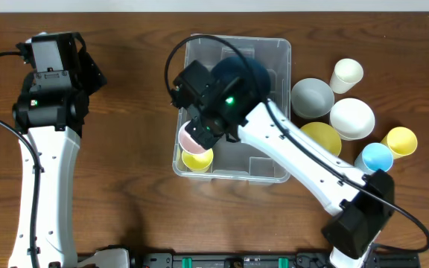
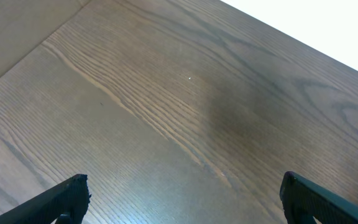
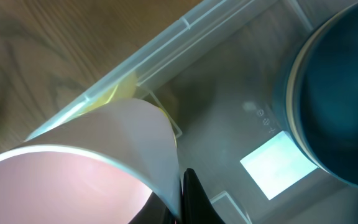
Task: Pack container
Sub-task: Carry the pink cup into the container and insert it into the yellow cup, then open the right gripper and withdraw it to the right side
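At the container's point(image 1: 278, 59) corner — right claw point(image 1: 198, 134) grips a pink cup point(image 1: 188, 137); left claw point(image 2: 185, 198) spread wide.

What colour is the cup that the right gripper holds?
Pink; the cup shows best in the right wrist view.

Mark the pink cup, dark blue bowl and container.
pink cup point(image 3: 73, 186), right wrist view, its pink inside.
dark blue bowl point(image 3: 340, 106), right wrist view, its inside.
container point(image 1: 233, 160), overhead view, bare floor.
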{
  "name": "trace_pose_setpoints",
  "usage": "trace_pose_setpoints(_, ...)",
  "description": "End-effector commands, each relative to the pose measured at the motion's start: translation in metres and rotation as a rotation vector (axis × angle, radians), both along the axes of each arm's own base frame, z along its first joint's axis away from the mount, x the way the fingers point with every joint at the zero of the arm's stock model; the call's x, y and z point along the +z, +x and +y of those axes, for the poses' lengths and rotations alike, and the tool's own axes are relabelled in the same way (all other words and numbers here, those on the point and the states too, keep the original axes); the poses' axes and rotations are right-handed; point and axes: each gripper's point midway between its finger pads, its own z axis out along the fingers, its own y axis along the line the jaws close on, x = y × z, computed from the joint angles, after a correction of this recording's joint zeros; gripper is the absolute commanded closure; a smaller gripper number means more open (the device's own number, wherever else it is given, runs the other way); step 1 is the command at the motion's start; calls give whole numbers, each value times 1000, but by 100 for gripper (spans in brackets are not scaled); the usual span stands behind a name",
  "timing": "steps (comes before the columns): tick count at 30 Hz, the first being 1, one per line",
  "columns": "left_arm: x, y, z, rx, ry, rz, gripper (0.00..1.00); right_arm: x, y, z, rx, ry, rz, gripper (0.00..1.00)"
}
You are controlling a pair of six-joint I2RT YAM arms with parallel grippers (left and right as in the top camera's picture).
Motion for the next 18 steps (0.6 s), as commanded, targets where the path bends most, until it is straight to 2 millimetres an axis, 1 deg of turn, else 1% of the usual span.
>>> trace_pose_setpoints(1, 7, -1, 5, 13, 21, -9, 2, -3, 0, 0, 2, -25, -15, 99)
trace_pose_setpoints(6, 7, -1, 5, 12, 22, -8, 2, -3, -1, 0, 4, -25, -11, 94)
trace_pose_setpoints(12, 7, -1, 5, 12, 22, -8, 2, -4, -5, -1, 7, -29, 5, 98)
trace_pose_setpoints(18, 7, -1, 5, 13, 21, -9, 2, -6, -13, -1, 19, -26, 47, 98)
